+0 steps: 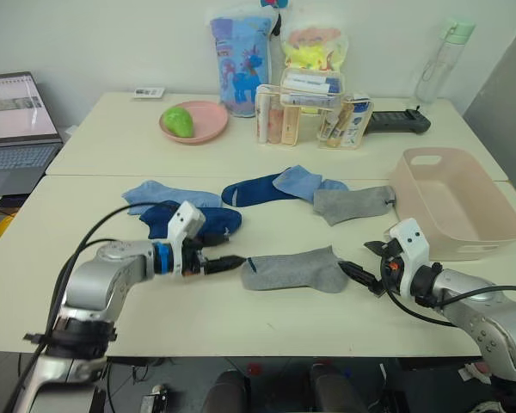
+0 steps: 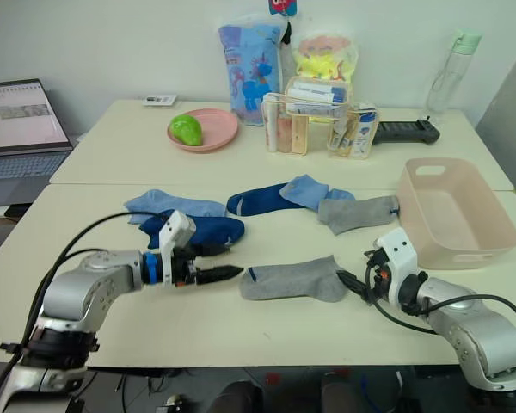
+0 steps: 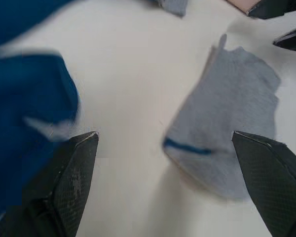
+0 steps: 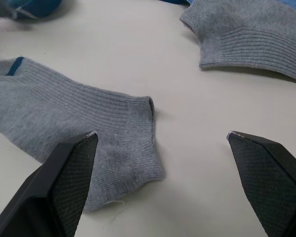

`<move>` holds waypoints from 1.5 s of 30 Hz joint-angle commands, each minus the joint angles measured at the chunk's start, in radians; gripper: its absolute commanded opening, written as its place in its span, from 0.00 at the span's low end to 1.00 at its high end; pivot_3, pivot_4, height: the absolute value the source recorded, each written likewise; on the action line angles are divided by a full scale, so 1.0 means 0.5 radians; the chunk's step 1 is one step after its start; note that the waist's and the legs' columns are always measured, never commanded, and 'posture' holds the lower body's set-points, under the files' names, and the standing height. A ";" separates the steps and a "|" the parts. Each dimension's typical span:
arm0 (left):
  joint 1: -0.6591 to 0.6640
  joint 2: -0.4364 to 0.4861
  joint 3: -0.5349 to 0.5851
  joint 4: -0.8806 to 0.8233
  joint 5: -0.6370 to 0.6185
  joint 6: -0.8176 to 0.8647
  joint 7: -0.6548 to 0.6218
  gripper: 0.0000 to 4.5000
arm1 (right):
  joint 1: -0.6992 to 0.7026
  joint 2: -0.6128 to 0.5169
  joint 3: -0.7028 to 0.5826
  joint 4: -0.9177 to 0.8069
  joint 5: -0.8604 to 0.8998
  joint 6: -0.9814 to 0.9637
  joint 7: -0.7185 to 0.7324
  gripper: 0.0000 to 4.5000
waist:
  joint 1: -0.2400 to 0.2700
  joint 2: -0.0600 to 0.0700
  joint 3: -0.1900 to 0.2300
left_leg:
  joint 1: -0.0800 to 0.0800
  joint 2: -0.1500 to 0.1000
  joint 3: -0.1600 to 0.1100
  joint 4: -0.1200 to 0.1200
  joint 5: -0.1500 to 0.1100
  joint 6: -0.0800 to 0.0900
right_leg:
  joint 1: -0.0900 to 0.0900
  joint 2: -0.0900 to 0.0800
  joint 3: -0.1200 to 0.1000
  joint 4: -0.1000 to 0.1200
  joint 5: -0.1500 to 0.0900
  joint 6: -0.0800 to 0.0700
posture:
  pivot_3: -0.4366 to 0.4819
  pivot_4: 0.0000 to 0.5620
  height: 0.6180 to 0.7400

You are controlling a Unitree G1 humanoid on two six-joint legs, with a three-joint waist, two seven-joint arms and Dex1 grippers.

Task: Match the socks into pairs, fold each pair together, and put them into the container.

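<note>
- Socks lie spread out on the worktop point(image 1: 241, 327), and none are in the pink tub point(image 1: 454, 206) yet.
- I see one grey sock point(image 1: 294, 269) lying flat between my two hands.
- My left hand point(image 1: 226, 263) is released, fingers wide apart, just beside the toe end of that sock, holding nothing.
- My right hand point(image 1: 361, 273) is released too, fingers wide apart, at the cuff end.
- The other grey sock point(image 1: 353, 204) lies near the tub.
- A dark blue sock point(image 1: 189, 219) sits by my left arm.
</note>
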State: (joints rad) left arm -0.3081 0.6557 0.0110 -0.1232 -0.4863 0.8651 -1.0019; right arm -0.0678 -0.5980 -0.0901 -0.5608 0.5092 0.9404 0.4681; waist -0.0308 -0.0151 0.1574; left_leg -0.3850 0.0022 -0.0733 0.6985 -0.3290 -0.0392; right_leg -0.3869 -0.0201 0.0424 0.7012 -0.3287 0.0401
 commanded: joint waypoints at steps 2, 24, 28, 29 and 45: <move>0.122 -0.033 0.154 -0.284 -0.189 0.331 0.226 1.00 | 0.004 0.037 0.065 -0.024 -0.058 -0.089 -0.030 1.00 | 0.004 0.000 0.000 | 0.000 -0.001 0.000 0.000 0.000 0.000 | 0.001 0.000 0.000 0.000 0.000 0.000 | 0.48 0.27 0.69; 0.381 -0.308 -0.074 -0.463 -0.278 0.565 0.679 0.46 | 0.017 0.046 0.292 0.057 -0.282 -0.171 -0.005 0.09 | 0.009 0.021 -0.022 | 0.008 -0.005 -0.002 -0.001 0.000 0.000 | 0.012 -0.004 0.000 -0.007 0.000 0.001 | 0.48 0.27 0.69; 0.337 -0.379 -0.018 -0.454 -0.316 0.545 0.730 0.19 | 0.017 0.051 0.274 0.010 -0.245 -0.146 0.022 0.00 | 0.010 0.023 -0.023 | 0.009 -0.007 -0.003 -0.001 0.000 0.000 | 0.014 -0.004 -0.001 -0.007 -0.001 0.002 | 0.48 0.27 0.69; 0.327 -0.390 -0.005 -0.450 -0.320 0.535 0.736 0.11 | 0.015 0.050 0.272 0.001 -0.237 -0.139 0.026 0.00 | 0.010 0.023 -0.023 | 0.008 -0.007 -0.004 -0.001 0.000 0.000 | 0.014 -0.004 -0.001 -0.007 -0.001 0.002 | 0.48 0.27 0.69; 0.596 0.208 0.190 -0.588 -0.480 0.317 0.208 0.00 | 0.231 -0.049 0.027 -0.363 0.240 0.166 0.162 0.00 | -0.002 0.025 -0.021 | 0.008 -0.005 -0.006 -0.005 0.000 0.000 | 0.012 -0.004 -0.002 -0.008 -0.003 0.001 | 0.48 0.27 0.69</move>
State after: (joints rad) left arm -0.0185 0.7498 0.0984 -0.3756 -0.7035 1.0302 -0.8652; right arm 0.0478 -0.6152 -0.0562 -0.6988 0.6054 1.0201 0.5372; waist -0.0320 -0.0028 0.1470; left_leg -0.3808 -0.0007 -0.0764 0.6958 -0.3292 -0.0390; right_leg -0.3812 -0.0220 0.0417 0.6971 -0.3302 0.0405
